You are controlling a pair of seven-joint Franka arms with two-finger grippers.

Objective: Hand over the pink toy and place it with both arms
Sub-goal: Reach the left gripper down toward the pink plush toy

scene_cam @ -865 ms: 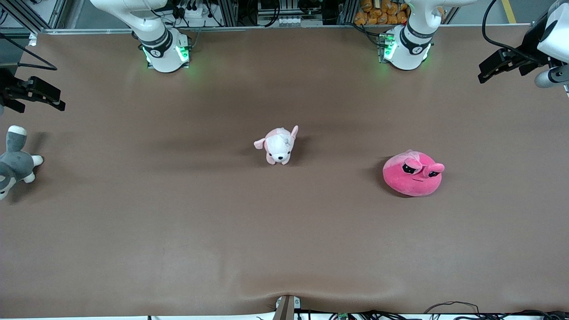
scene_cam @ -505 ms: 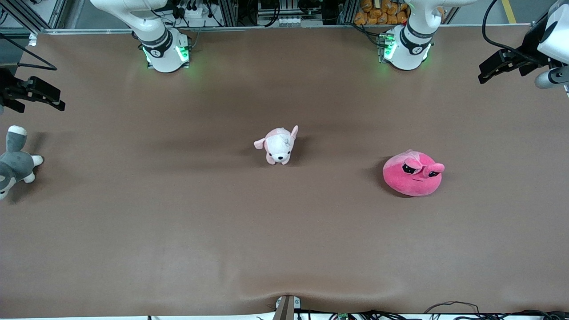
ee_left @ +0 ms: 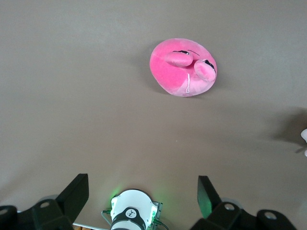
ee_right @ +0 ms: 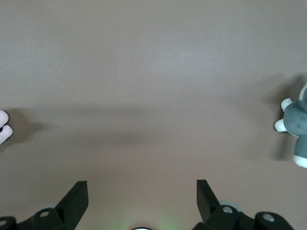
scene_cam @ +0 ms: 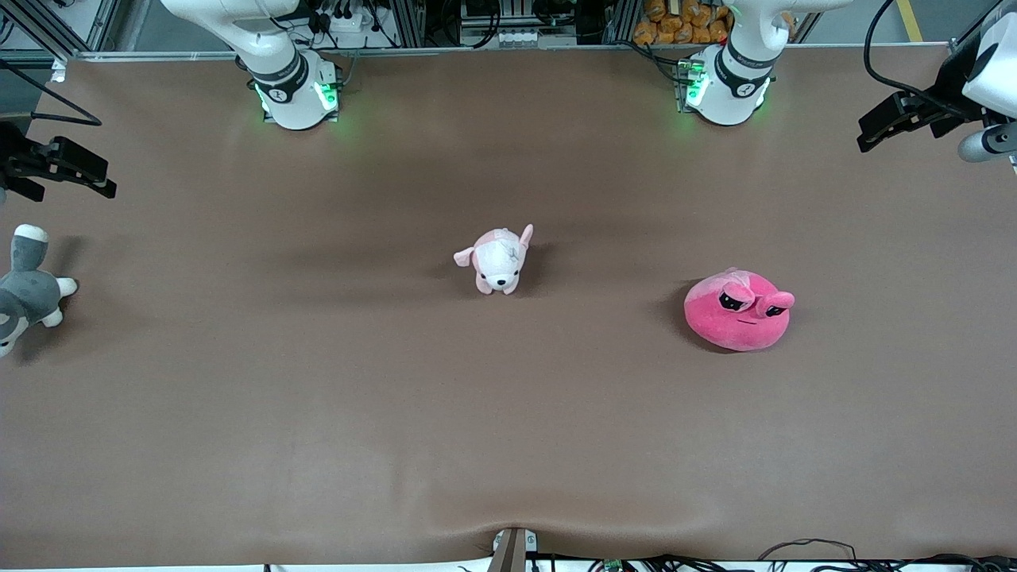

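Hot-pink blob toy (scene_cam: pixel 737 311) upright on table (scene_cam: pixel 508 413)

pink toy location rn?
The pink toy sits on the table toward the left arm's end, beside the puppy plush, slightly nearer the front camera.

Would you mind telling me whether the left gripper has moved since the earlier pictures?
Yes, slightly: the open left gripper has edged toward the left arm's end of the table, away from the left arm's base; the pink toy lies untouched.

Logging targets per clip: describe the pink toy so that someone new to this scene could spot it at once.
On the brown table, look toward the left arm's end: the pink toy lies there alone. It is a round hot-pink blob with two bulging half-lidded eyes, bigger and far deeper pink than the pale puppy plush at the table's middle.
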